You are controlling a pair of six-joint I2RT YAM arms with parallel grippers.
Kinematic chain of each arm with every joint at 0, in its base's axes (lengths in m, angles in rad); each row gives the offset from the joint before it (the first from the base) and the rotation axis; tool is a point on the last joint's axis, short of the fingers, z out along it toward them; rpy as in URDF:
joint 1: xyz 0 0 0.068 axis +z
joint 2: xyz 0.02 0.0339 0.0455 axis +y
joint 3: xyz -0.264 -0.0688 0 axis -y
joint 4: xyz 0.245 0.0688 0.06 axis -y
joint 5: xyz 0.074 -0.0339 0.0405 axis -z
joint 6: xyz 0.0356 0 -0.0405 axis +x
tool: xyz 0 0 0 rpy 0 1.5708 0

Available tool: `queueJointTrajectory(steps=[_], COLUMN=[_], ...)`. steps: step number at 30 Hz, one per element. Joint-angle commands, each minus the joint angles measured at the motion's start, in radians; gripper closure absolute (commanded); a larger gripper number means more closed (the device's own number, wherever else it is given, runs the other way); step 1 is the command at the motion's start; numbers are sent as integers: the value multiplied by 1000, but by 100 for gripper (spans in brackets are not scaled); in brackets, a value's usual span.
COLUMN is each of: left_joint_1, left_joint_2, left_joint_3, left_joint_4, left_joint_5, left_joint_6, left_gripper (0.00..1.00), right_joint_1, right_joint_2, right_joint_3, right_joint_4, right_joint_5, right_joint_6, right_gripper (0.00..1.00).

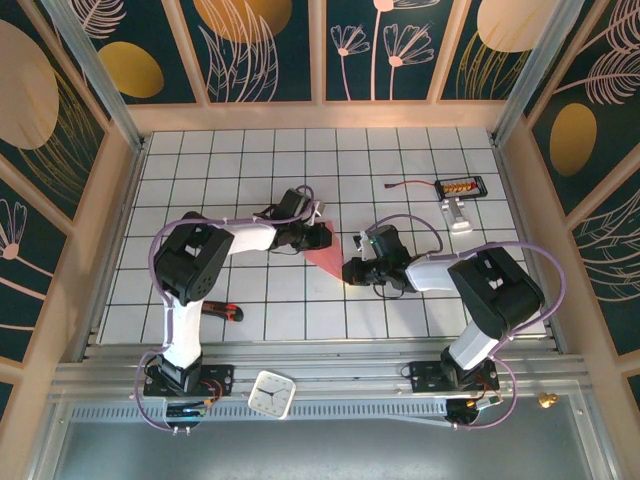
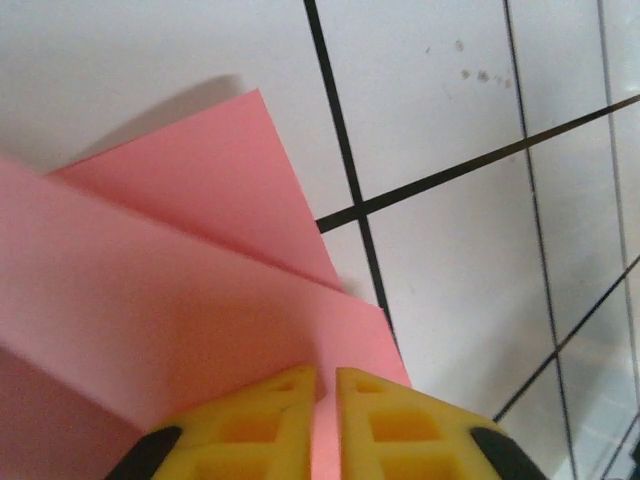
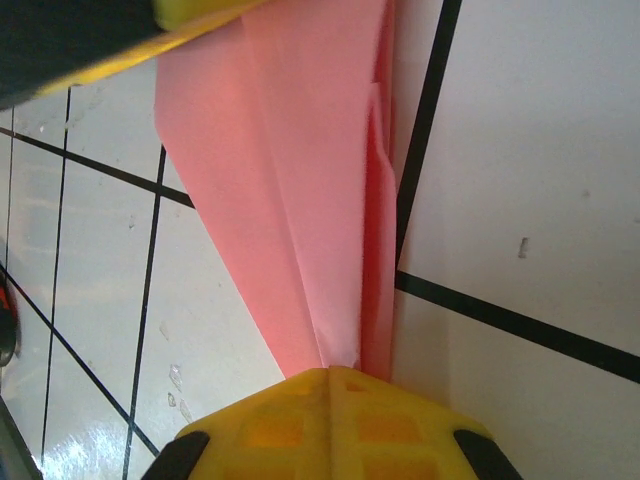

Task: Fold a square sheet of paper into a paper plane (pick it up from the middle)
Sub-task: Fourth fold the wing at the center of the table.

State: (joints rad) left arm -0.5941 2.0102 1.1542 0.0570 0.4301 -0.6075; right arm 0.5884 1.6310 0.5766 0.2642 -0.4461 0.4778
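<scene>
Starting at my left claw (image 1: 312,238): in its wrist camera (image 2: 325,375) the two yellow fingers stand almost together with a thin slit between them, and pink paper runs into that slit. I cannot tell whether they are pinching the paper or have just let it loose. Ahead of those fingers the paper plane (image 2: 150,300) fans out wide in at least two overlapping layers, one flap lifted a little off the tiled table (image 2: 480,80) and throwing a shadow.

From above, the paper plane (image 1: 325,260) is a short pink wedge spanning the gap between my two claws, one end at each. There is no flat square sheet on the table, so I judge that the early folds are done.

At my right claw (image 1: 358,268), the wrist view (image 3: 330,375) shows the fingers clenched with no gap, and the narrow end of the paper plane (image 3: 280,200) tapers straight into them, so this claw is grasping it. Several long creases run away from the fingertips and the layers lie stacked beside each other.

My reading is that the body is folded and narrowed to a point on the right claw's side, while the wide end by the left claw looks loose. Spreading or pressing the wings, then setting it down, appears to be what is left.
</scene>
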Motion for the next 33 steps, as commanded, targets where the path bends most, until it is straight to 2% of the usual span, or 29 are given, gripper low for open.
queueJointTrajectory(steps=[1, 3, 7, 11, 18, 25, 33], left_joint_1=[-7, -22, -47, -69, -72, -73, -72], left_joint_2=[-111, -146, -156, -136, -66, -17, 26], left_joint_3=[-48, -93, -162, -199, -188, -138, -58], left_joint_4=[34, 56, 103, 176, 186, 152, -7], left_joint_5=[14, 26, 91, 155, 179, 161, 28], left_joint_6=[-51, -86, -153, -199, -213, -197, -130], left_gripper=[83, 85, 100, 100, 100, 100, 100], right_joint_1=[6, 6, 4, 4, 4, 4, 4], right_joint_2=[27, 26, 25, 29, 38, 45, 46], right_joint_3=[-29, -25, -18, -12, -6, -1, 3], right_joint_4=[-112, -119, -132, -134, -141, -153, -192], right_joint_5=[15, 21, 31, 35, 38, 43, 51], right_joint_6=[15, 15, 8, 5, -1, -4, -19], right_gripper=[100, 100, 100, 100, 100, 100, 100])
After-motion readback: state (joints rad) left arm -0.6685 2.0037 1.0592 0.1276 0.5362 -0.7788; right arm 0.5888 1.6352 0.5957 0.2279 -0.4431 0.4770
